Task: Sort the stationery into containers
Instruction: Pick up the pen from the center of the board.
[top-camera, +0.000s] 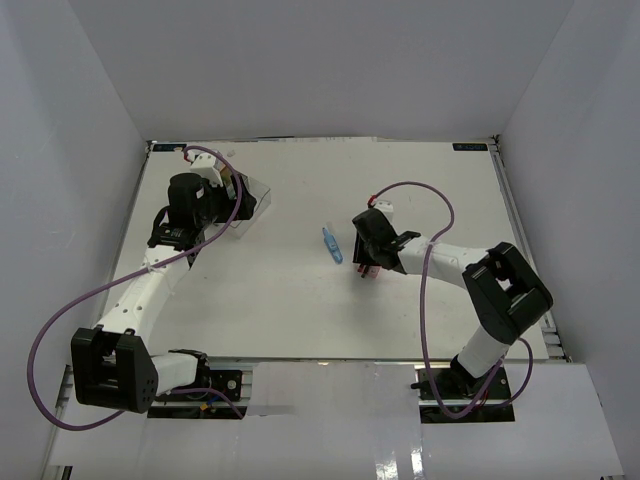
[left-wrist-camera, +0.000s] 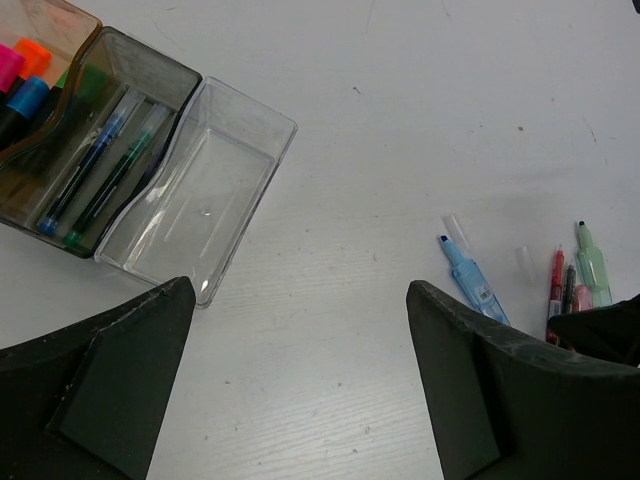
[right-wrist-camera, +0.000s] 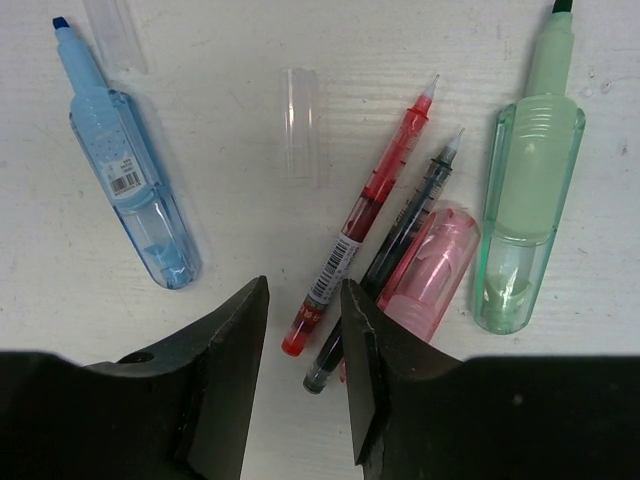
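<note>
The organiser tray (left-wrist-camera: 235, 205) lies at the far left of the table and also shows in the top view (top-camera: 256, 198). Its amber compartment (left-wrist-camera: 70, 22) holds highlighters with pink, orange, blue and green caps. The smoky compartment (left-wrist-camera: 160, 75) holds two thin pens, and the clear one is empty. My left gripper (left-wrist-camera: 300, 285) is open and empty over bare table beside the tray. My right gripper (right-wrist-camera: 303, 295) is closing, its jaws astride the lower end of a red pen (right-wrist-camera: 365, 210). Beside that lie a black pen (right-wrist-camera: 405, 215), a pink highlighter (right-wrist-camera: 432, 265), a mint one (right-wrist-camera: 528, 200) and a blue one (right-wrist-camera: 125, 170).
Two loose clear caps lie on the table, one (right-wrist-camera: 300, 120) between the blue highlighter and the red pen, one (right-wrist-camera: 115, 30) at the blue highlighter's tip. White walls enclose the table (top-camera: 300, 310) on three sides.
</note>
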